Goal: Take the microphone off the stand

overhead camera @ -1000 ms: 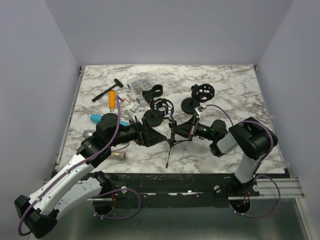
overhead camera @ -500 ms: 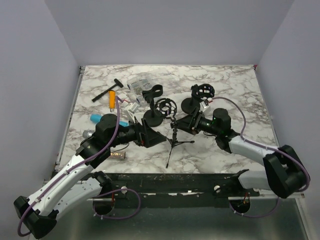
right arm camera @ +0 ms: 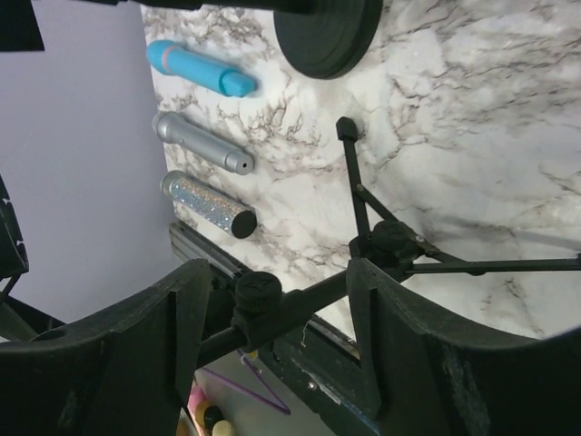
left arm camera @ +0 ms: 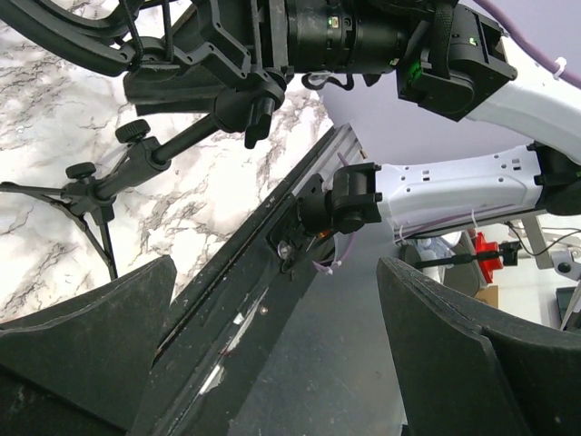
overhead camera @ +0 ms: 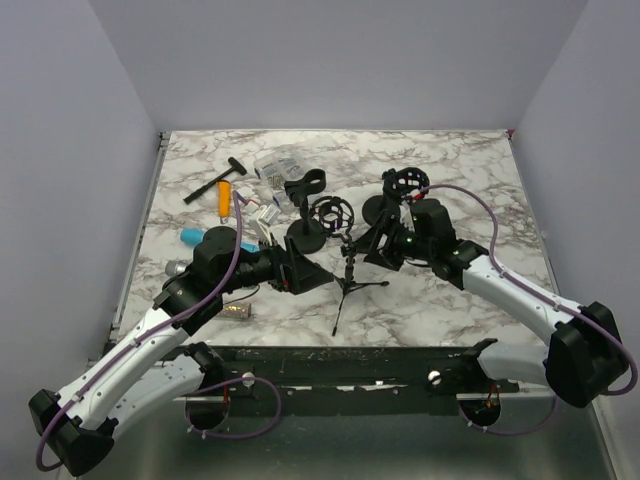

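A small black tripod stand (overhead camera: 347, 272) stands at the table's middle front, its pole tilted; I see no microphone on it. Three loose microphones lie at the left: blue (overhead camera: 190, 237), silver (overhead camera: 175, 268) and glittery (overhead camera: 237, 312). My right gripper (overhead camera: 372, 243) reaches the stand from the right. In the right wrist view the gripper (right arm camera: 280, 283) is open, with the stand's pole and clamp knob (right arm camera: 259, 291) between the fingers and gaps on both sides. My left gripper (overhead camera: 305, 272) hovers just left of the stand, open and holding nothing (left arm camera: 277, 272).
On the tripod stand is a shock mount; behind it are a clip stand (overhead camera: 305, 186) and a second shock mount on a round base (overhead camera: 405, 184). A hammer (overhead camera: 212, 182), an orange tool (overhead camera: 225, 198) and small white parts (overhead camera: 262, 206) lie back left. The table's front rail (overhead camera: 380, 352) is close.
The right gripper was shut beside the stand a second ago and has opened around its pole. The right arm has stretched out and swung toward the front right. The left arm has barely moved.
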`<state>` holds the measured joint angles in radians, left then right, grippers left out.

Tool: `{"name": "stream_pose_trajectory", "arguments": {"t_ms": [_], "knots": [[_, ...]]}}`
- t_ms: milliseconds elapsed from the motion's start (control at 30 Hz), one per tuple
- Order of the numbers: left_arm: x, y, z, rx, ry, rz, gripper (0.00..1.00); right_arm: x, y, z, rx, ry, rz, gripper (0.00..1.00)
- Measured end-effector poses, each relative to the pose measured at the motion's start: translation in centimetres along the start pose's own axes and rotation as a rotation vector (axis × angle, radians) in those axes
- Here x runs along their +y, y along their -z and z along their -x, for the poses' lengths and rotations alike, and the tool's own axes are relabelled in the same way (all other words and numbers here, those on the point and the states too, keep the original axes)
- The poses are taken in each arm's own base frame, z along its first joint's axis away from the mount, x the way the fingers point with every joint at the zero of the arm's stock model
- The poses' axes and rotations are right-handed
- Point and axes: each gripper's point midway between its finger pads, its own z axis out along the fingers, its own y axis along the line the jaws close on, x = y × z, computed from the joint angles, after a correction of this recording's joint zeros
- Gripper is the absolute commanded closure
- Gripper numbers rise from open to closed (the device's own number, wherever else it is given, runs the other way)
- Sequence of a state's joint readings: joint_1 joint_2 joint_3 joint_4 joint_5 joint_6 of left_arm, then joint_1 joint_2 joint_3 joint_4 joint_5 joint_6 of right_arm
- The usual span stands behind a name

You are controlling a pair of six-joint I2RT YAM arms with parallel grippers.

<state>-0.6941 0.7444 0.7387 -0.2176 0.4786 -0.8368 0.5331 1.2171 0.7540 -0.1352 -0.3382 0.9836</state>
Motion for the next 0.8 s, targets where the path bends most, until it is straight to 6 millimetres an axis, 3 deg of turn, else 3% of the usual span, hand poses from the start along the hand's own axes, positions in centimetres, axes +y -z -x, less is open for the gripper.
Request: {"name": "stream_pose_trajectory", "arguments": {"t_ms": [133,367,467,533,700,800], "knots": [[0.0,0.0,0.0,-0.001,0.001,-0.001,0.04,0.7,-0.7,-1.6,0.042,0.008,-0.001,0.4],[-0.1,0.0,0.1,-0.004,-0.001,-0.004,0.04,1.1,-1.5,-2.7,0.059,-0.025,-0.008,0.67],[-0.1,0.0,0.1,-0.004,-0.001,-0.004,0.04,1.3,-1.6,-2.6,0.052,-0.048,0.002,0.83],[-0.1,0.0,0.1,-0.004,-0.001,-0.004,0.04,1.2,-1.7,-2.7,0.049,-0.065,0.007,0.99],[-0.1,0.0,0.1,-0.005,-0.003,-0.005,0.04,1.0,-1.4,-2.7,0.009,-0.093,0.073,0.99],[-0.2,0.1,0.1,-0.007,-0.004,-0.007,0.04,0.9,-1.5,-2.9,-0.014,-0.093,0.199,0.99]]}}
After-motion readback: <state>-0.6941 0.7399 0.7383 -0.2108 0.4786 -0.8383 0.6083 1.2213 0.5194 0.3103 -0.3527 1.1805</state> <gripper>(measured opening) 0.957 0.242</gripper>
